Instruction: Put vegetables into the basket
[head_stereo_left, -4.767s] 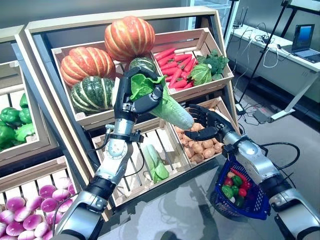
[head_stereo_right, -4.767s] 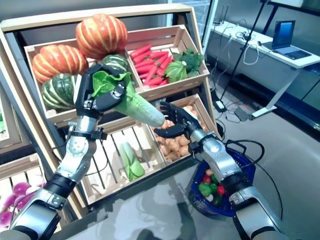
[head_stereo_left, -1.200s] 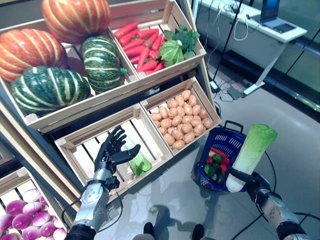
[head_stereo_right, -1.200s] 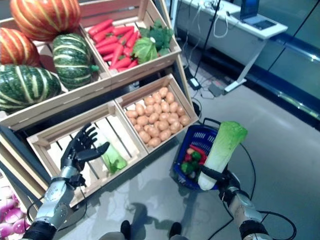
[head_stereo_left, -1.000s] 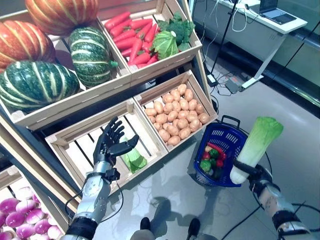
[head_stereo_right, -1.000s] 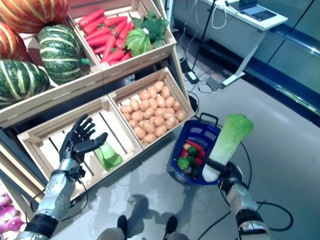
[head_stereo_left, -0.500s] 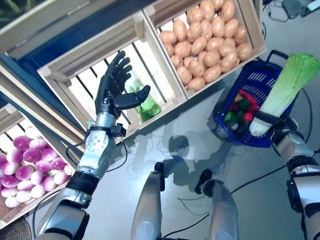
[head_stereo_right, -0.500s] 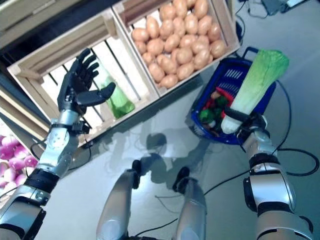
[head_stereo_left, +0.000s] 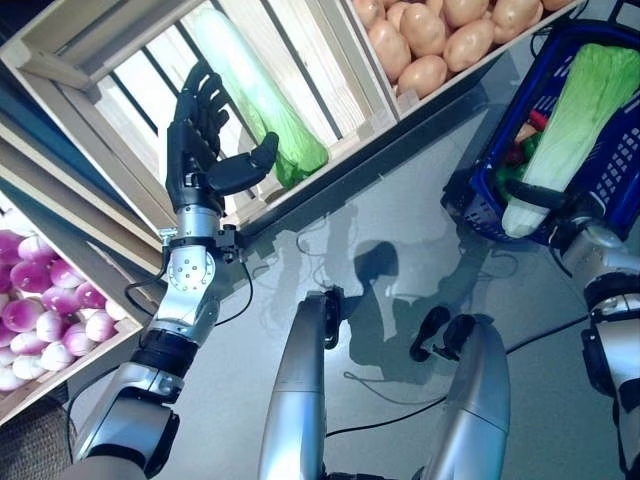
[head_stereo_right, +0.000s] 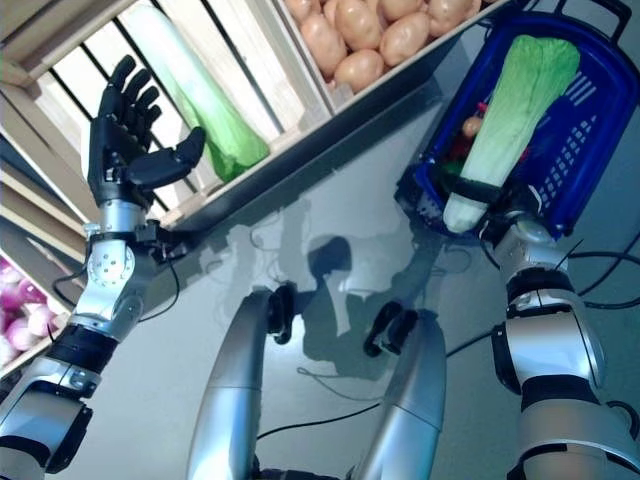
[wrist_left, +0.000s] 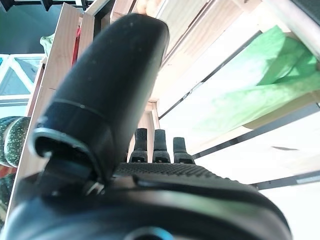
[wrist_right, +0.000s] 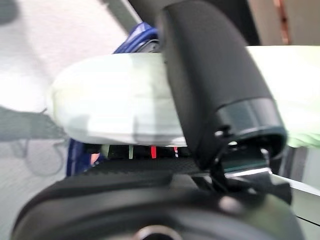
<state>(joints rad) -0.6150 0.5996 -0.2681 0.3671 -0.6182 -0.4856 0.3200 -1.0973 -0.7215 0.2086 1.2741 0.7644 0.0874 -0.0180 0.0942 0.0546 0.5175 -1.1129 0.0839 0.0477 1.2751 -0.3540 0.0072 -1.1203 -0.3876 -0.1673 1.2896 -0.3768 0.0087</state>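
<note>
My right hand (head_stereo_right: 470, 190) is shut on the white base of a long pale-green cabbage (head_stereo_right: 515, 100). The cabbage stretches over the opening of the blue basket (head_stereo_right: 590, 130), which stands on the floor. In the right wrist view the thumb (wrist_right: 215, 90) curls over the cabbage (wrist_right: 110, 105). Small red and green vegetables (head_stereo_left: 525, 135) lie in the basket. My left hand (head_stereo_left: 200, 150) is open and empty, raised in front of a slatted wooden crate (head_stereo_left: 130, 95). A second long green cabbage (head_stereo_left: 260, 100) lies in that crate, beside the thumb.
The wooden stand's low crates (head_stereo_left: 340, 60) run along the far side, just behind the basket and the left hand. Grey floor (head_stereo_left: 380, 200) lies between the stand and me.
The cabbage has gone from my left hand to my right. The left hand now stands open by the crate. The camera has tilted down, and the cabbage now lies over the basket.
</note>
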